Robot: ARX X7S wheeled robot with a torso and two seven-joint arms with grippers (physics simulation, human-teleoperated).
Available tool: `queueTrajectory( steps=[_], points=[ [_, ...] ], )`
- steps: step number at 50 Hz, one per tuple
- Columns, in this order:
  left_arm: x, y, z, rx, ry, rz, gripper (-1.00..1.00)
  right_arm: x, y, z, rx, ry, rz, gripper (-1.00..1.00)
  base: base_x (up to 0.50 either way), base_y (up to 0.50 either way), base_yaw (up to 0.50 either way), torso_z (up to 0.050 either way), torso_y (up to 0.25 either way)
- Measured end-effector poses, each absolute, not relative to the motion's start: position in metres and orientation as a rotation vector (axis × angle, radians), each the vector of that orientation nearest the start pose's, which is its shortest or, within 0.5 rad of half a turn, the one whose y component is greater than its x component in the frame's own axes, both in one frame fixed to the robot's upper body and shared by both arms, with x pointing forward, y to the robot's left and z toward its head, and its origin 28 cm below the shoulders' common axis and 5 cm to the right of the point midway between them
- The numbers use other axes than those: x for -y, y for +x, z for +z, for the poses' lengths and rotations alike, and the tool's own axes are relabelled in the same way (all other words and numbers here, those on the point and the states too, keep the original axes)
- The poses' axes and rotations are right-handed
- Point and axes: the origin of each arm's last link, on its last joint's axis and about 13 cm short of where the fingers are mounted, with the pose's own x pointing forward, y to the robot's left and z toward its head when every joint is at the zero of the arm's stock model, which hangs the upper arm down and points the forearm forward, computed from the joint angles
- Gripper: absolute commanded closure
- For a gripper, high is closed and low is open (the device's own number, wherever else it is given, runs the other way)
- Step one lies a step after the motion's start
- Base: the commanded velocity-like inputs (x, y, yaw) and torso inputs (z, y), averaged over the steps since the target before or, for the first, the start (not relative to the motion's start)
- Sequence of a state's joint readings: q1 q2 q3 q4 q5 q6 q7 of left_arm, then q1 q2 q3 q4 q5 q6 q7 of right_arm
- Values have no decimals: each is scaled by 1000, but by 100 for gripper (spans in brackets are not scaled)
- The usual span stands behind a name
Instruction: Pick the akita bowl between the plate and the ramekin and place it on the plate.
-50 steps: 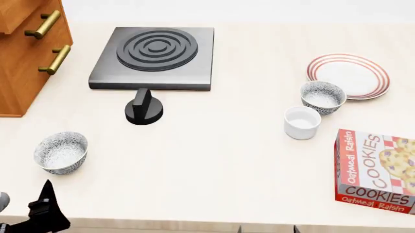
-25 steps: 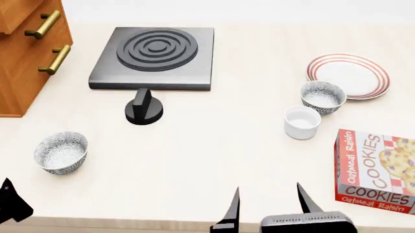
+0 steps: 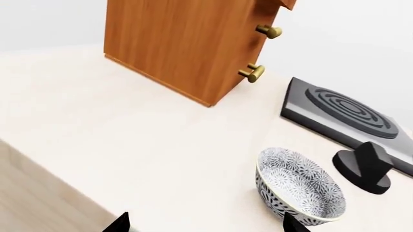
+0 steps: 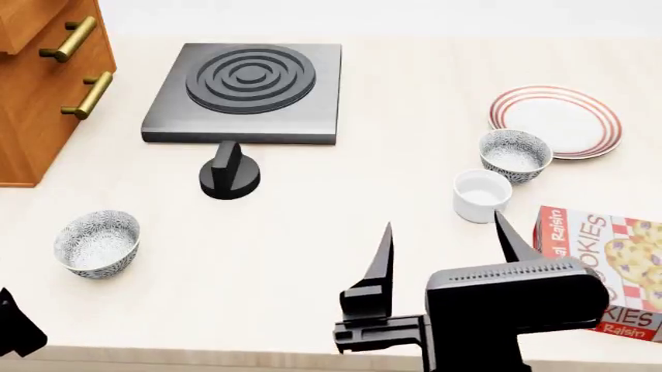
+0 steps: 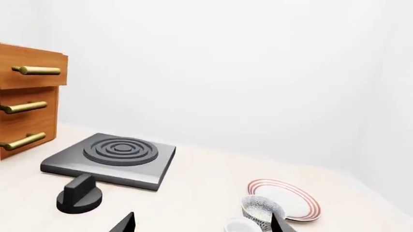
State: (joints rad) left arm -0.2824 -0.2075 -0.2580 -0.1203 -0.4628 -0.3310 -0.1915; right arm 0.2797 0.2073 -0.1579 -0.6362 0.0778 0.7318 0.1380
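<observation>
The speckled akita bowl stands between the red-ringed white plate behind it and the plain white ramekin in front. My right gripper hovers open over the counter, short of the ramekin, with nothing between its fingers. A look-alike speckled bowl sits at the near left. My left gripper is open and empty beside that bowl; in the head view only a black tip of it shows in the lower left corner.
A dark hotplate with a black knob lies at the back middle. A wooden drawer cabinet stands at the far left. The red cookie box lies at the near right, partly behind my right gripper.
My right gripper has come up from the bottom edge and forward over the counter toward the ramekin. The left gripper has sunk toward the lower left corner.
</observation>
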Motion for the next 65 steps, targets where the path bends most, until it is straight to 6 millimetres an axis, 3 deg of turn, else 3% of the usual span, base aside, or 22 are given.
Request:
queueTrajectory(
  steps=[13,34,65],
  points=[
    [-298,264,51,-98,-322,368,-100,103,226,164,201,-179,38,-100,0,0,0,0,0],
    [-298,266,50,-106,-317,369,-100,105,228,163,192,-149,40,-100,0,-51,0,0,0],
    [-297,266,50,-108,-316,365,-100,107,228,162,188,-137,36,-100,0,-253,0,0,0]
  ],
)
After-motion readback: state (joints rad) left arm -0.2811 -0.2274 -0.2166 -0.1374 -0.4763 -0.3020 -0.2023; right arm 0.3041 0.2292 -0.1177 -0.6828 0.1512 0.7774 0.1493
